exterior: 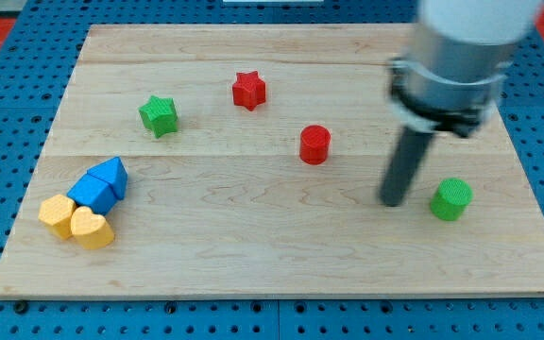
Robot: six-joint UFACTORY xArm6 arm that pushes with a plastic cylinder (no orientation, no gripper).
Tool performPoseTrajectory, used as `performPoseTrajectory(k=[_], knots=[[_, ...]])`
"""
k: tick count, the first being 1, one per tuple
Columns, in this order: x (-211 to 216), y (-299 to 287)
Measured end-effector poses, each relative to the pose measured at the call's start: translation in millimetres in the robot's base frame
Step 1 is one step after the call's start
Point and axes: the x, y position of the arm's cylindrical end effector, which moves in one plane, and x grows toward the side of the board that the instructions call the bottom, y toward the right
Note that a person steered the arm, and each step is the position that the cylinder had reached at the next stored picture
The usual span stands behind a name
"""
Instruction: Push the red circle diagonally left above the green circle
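My tip [392, 200], a bare rod grasping nothing, is moving right of centre between red circle [315, 144] and green circle [451, 199]; red circle looks light, rigid, likely to slide easily, so I'd contact its left side.

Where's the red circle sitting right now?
The red circle is right of the board's centre, up and to the view's left of the green circle, with my tip between them, touching neither.
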Motion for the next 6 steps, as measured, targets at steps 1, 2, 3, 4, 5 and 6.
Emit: performPoseTrajectory(k=[1,2,3,4,5,6], knots=[[-22,-92],[-58,-101],[-66,-44],[-66,0],[-66,5],[-66,-61]])
